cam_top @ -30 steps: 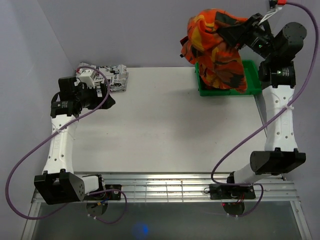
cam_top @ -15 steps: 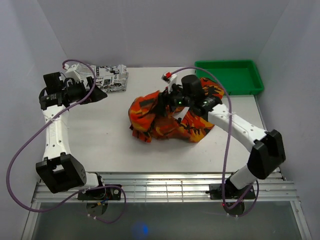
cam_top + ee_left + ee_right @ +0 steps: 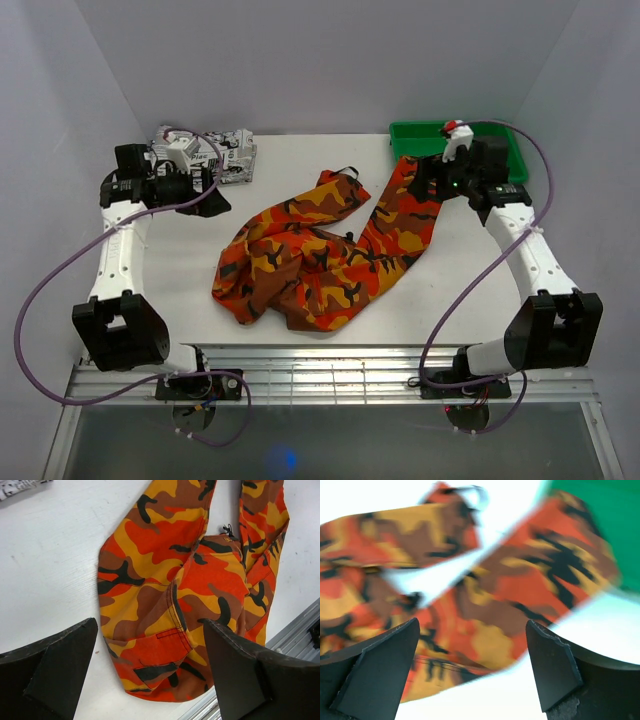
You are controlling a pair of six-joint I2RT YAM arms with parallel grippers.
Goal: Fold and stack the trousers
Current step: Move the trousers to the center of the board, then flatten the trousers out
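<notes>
Camouflage trousers point(image 3: 320, 255) sprawled unfolded on the white table point(image 3: 300, 170), one leg's end just below the right gripper point(image 3: 471, 625), its fingers spread wide and empty, green bin point(image 3: 500, 135) just beside it, left gripper point(image 3: 150, 625) likewise spread and empty, the trousers' crumpled bulk near and ahead of it, newspaper-print garment point(image 3: 225, 155) just behind it.

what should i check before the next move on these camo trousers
1. Are the trousers on the table: ok.
2. Do the trousers lie flat: not ok, waist end bunched.
3. Is the right hand open, holding nothing: ok.
4. Is the left hand open, holding nothing: ok.
5. Is the leg end clear of the green bin: cannot tell, it ends at the bin's corner.
6. Is the newspaper-print garment apart from the trousers: ok.
</notes>
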